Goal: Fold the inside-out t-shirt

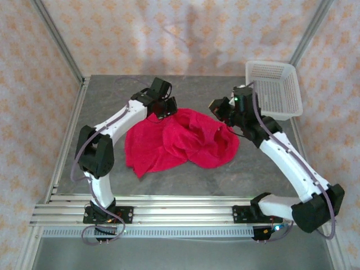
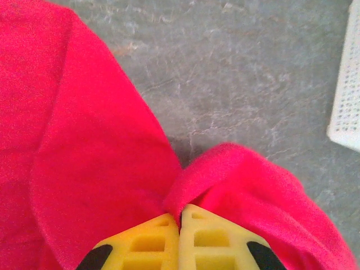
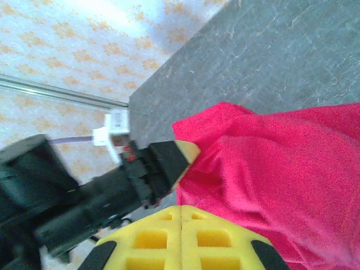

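The inside-out t-shirt (image 1: 180, 143) is a bright red heap, crumpled in the middle of the grey table. My left gripper (image 1: 163, 112) is at its far left edge. In the left wrist view its yellow fingers (image 2: 181, 211) are shut on a raised fold of the t-shirt (image 2: 84, 140). My right gripper (image 1: 224, 115) is at the far right edge of the cloth. In the right wrist view its jaws (image 3: 181, 207) are pressed together, and the edge of the t-shirt (image 3: 281, 169) lies beyond their empty tips. The left gripper (image 3: 188, 152) shows there too, pinching the cloth's corner.
A white mesh basket (image 1: 275, 90) stands at the back right of the table, and its wall (image 2: 346, 95) is in the left wrist view. Bare grey table (image 1: 270, 163) lies right of the shirt and in front of it. Patterned walls close in the sides.
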### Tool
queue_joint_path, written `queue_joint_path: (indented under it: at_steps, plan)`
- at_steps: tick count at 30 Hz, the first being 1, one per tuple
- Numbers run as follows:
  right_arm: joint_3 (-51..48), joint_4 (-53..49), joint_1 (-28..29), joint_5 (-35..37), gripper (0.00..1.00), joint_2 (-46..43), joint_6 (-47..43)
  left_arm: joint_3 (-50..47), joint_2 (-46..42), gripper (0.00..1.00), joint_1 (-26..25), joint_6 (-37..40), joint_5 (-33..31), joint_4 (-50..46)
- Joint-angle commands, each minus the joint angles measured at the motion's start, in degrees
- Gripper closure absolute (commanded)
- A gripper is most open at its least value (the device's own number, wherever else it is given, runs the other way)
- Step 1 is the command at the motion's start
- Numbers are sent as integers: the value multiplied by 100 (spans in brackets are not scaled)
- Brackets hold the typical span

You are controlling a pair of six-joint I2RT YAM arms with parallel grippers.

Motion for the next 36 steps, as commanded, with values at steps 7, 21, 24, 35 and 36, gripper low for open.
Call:
queue_joint_path:
  at_steps: [7, 21, 24, 35, 36]
  plan:
    - [-113, -373, -133, -355, 94, 770, -374, -33, -26, 100, -229, 104, 72, 197]
    - [406, -91, 452, 629, 39, 3313, -754, 4, -95, 100, -238, 113, 92, 66]
    - [746, -192, 452, 656, 100, 3564, -762, -15, -127, 100, -227, 167, 15, -3]
    - [631, -1513, 16, 399, 100, 1173, -1208, 23, 80, 100, -54, 261, 83, 33]
    - [640, -1578, -51, 305, 100, 1007, -1194, 65, 111, 100, -53, 263, 107, 20]
